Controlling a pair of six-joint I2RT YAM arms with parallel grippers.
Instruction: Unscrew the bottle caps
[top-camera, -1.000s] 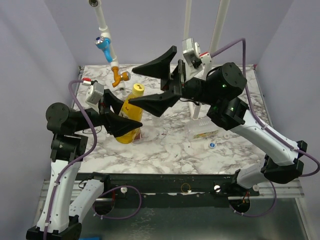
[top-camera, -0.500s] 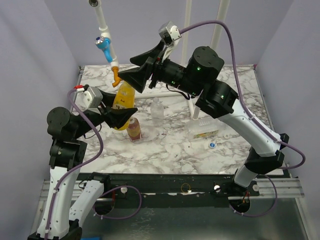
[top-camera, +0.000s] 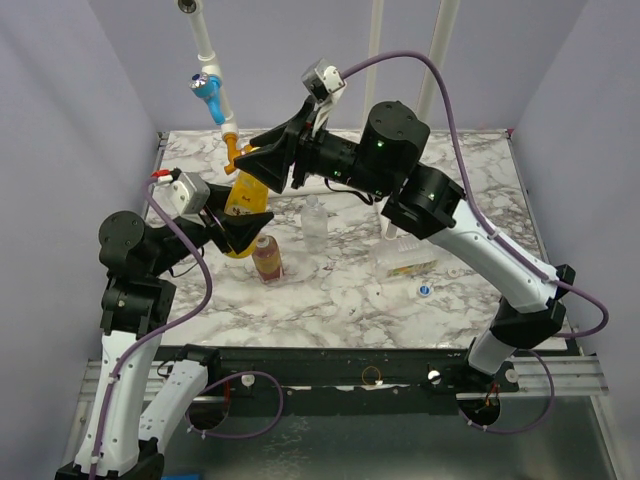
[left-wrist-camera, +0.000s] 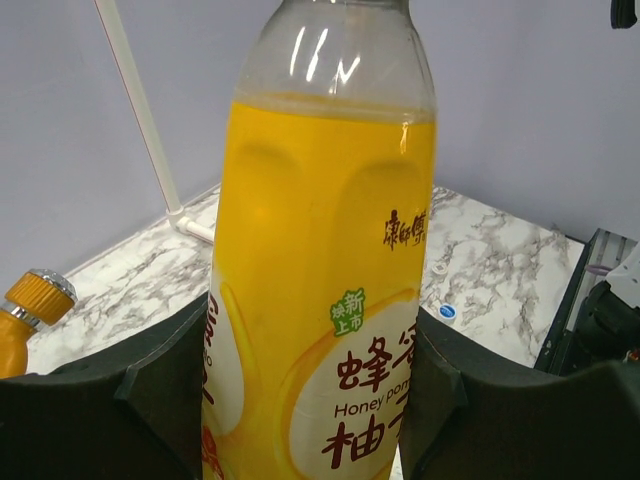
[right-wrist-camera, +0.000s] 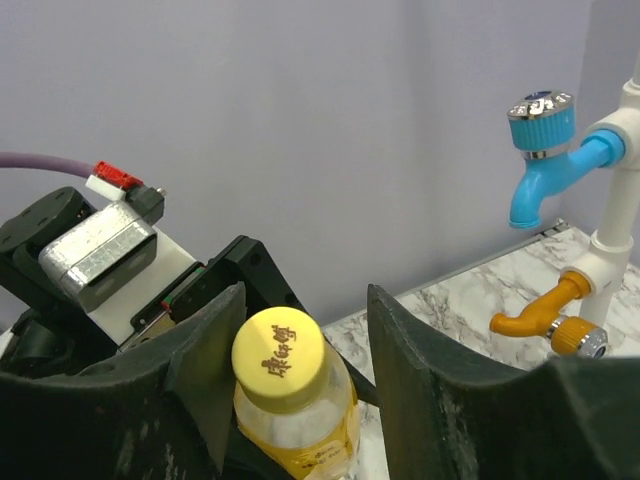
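Yellow-orange bottle (left-wrist-camera: 320, 300) gripped in left jaws, right jaws moved closer, spread wide astride yellow cap (right-wrist-camera: 279, 358)

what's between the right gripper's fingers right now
The yellow cap of the yellow-orange bottle sits between the fingers of the right gripper, not yet clamped; the right wrist view shows it.

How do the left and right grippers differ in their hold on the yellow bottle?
The left gripper is shut on the labelled body of the yellow bottle; the right gripper is open, straddling the yellow cap, not yet clamped. The left sits low on the bottle, the right at its top. Both address the same bottle.
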